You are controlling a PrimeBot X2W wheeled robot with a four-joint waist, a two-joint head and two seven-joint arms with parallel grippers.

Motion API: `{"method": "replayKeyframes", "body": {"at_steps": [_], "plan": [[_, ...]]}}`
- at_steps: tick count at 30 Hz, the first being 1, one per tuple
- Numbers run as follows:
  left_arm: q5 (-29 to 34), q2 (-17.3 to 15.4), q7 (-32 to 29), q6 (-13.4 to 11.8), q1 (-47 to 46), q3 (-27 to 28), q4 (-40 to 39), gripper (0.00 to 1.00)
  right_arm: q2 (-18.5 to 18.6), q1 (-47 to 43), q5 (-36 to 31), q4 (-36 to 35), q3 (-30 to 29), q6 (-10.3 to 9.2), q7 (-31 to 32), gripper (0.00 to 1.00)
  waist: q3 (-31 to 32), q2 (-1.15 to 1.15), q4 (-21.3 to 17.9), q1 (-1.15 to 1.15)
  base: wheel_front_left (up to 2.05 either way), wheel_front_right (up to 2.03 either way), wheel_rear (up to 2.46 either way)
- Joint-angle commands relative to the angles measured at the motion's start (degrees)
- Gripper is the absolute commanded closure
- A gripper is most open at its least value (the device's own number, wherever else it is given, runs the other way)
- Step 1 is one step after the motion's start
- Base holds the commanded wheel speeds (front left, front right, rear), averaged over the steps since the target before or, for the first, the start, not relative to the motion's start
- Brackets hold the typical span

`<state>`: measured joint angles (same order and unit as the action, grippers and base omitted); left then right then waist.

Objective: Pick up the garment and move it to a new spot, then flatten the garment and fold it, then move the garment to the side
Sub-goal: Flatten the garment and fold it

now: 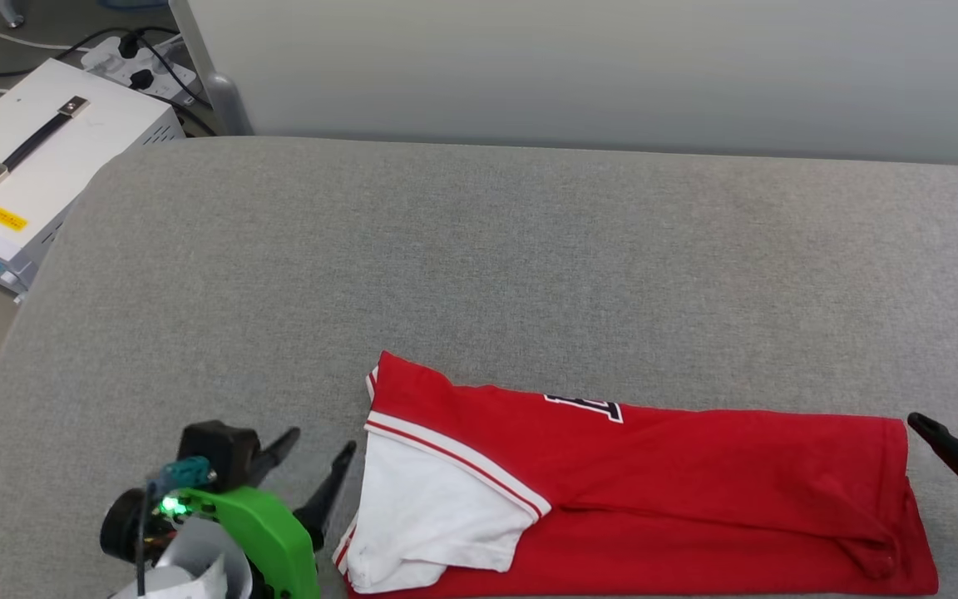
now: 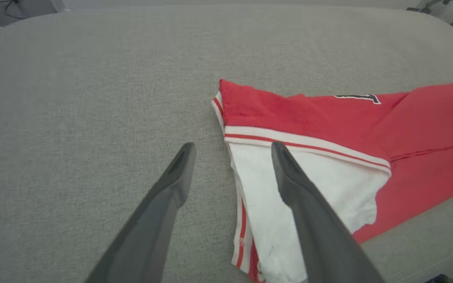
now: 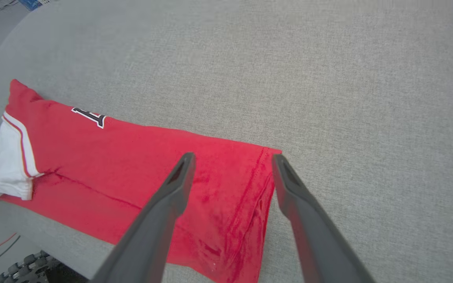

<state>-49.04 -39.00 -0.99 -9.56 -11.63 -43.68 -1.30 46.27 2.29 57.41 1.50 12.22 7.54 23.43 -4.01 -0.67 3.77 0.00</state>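
Note:
The garment (image 1: 695, 482), a red jersey T-shirt with a white sleeve, lies folded lengthwise in a long strip near the front edge of the grey table (image 1: 479, 249). A bit of black-and-white lettering peeks out at the fold. My left gripper (image 1: 319, 449) hovers open just left of the sleeve end; in the left wrist view its fingers (image 2: 232, 147) straddle the garment (image 2: 328, 133) at the sleeve's edge. My right gripper (image 1: 957, 423) is open at the hem end, above the hem corner of the garment (image 3: 140, 165), with nothing between its two fingertips (image 3: 232, 157).
A white box with a black handle (image 1: 30, 158) stands off the table's back left corner, beside cables and a power strip (image 1: 134, 58). A pale wall panel (image 1: 595, 66) runs behind the table. The grey surface stretches wide beyond the garment.

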Motion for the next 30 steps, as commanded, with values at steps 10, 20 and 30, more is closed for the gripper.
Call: {"method": "replayKeyframes", "body": {"at_steps": [10,20,30], "plan": [[4.82,4.78,15.82,-2.51,0.93,10.25,0.9,0.0,-13.91,-4.36,-9.18,-0.02,-11.2,-0.05,6.96,0.0,0.78,0.67,0.37,0.0,0.0,0.0,0.0],[23.24,15.4,15.98,3.83,8.7,27.47,-2.8,0.0,-23.54,-5.87,-19.57,4.05,-20.99,-0.05,10.73,0.0,-0.52,0.67,0.64,0.0,0.0,0.0,0.0],[30.39,23.19,15.99,12.79,10.79,35.83,-0.62,0.0,-26.62,-4.43,-20.43,8.68,-22.71,-0.05,11.61,0.0,-2.37,0.67,0.61,0.0,0.0,0.0,0.0]]}}
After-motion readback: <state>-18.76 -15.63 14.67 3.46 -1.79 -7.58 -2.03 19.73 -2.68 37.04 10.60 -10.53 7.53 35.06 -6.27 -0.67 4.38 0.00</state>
